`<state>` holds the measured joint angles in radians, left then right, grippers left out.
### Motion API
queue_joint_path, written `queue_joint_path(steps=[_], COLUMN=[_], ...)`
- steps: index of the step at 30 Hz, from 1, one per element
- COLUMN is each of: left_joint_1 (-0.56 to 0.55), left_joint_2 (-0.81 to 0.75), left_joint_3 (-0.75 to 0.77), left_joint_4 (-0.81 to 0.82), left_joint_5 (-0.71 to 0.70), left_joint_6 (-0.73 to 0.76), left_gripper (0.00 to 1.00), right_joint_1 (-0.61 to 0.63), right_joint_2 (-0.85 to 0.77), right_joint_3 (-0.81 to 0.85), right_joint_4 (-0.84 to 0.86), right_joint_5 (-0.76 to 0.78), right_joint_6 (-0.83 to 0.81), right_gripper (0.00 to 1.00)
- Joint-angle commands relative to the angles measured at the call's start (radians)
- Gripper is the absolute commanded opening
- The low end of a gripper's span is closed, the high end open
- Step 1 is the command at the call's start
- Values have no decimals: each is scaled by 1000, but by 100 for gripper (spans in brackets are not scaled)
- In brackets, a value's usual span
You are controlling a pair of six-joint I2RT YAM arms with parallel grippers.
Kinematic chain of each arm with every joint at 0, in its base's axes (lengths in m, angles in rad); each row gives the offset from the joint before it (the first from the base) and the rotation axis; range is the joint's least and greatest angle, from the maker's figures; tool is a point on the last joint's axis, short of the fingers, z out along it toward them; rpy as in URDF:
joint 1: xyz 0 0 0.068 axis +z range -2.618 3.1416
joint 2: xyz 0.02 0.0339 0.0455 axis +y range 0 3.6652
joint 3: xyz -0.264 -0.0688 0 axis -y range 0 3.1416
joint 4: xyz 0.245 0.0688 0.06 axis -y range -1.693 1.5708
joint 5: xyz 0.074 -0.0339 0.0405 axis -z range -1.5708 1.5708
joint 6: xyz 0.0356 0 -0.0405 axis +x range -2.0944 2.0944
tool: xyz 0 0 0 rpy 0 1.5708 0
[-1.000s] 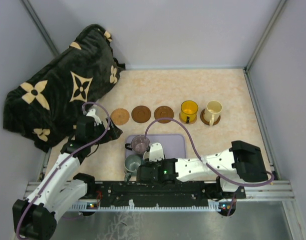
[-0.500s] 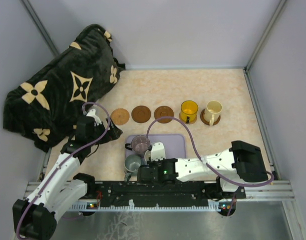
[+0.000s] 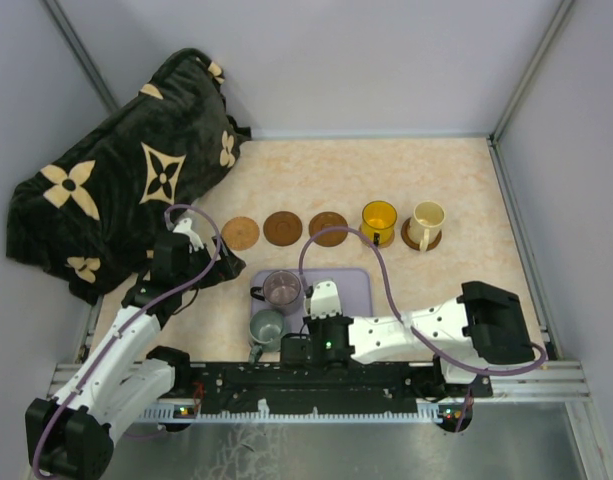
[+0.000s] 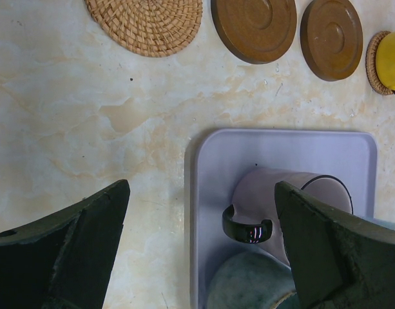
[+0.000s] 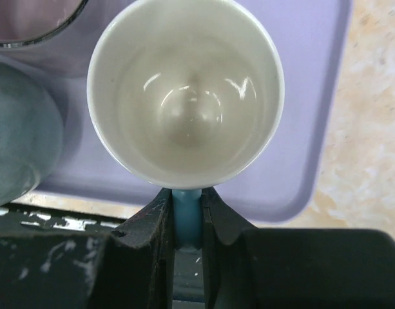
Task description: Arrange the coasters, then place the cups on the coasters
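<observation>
Just ahead of the right gripper (image 5: pixel 186 201) sits the white cup (image 5: pixel 184 96), its blue handle (image 5: pixel 186 225) pinched tight. Lift it straight up, slowly, keeping it level.

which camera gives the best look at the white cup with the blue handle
The right wrist view: the white cup fills the frame from above, empty, its blue handle pinched in the right gripper. In the top view the right arm covers it almost entirely. The left wrist view does not clearly show it.
</observation>
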<state>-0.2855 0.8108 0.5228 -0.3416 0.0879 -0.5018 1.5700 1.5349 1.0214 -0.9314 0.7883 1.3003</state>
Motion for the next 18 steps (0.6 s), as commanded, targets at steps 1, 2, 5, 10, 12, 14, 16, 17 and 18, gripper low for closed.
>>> queue_joint_path(steps=[1, 2, 5, 10, 12, 14, 16, 17, 18], left_joint_1=[-3, -3, -3, -3, -2, -3, -3, -3, -3], left_joint_2=[2, 3, 4, 11, 15, 21, 26, 28, 32], left_joint_3=[6, 7, 7, 7, 9, 9, 11, 11, 12], left_joint_4=[14, 15, 19, 28, 28, 33, 41, 48, 52], left_joint_5=[2, 2, 4, 3, 0, -2, -4, -4, -4], left_joint_6=[-8, -8, -9, -9, -9, -11, -14, -15, -15], left_gripper=[100, 100, 100, 100, 100, 100, 100, 100, 100], right_joint_1=[7, 4, -21, -116, -165, -239, -300, -329, -360], right_joint_2=[-27, -38, -77, -192, -238, -285, -328, -344, -355], right_joint_3=[82, 84, 75, -7, -53, -103, -156, -178, -192], right_joint_4=[-51, -53, -27, 184, 304, 443, 621, 678, 727], right_joint_5=[245, 270, 318, 331, 320, 289, 249, 230, 212], right_joint_6=[19, 9, -42, -266, -374, -495, -627, -673, -717], right_gripper=[0, 0, 0, 0, 0, 0, 0, 0, 0])
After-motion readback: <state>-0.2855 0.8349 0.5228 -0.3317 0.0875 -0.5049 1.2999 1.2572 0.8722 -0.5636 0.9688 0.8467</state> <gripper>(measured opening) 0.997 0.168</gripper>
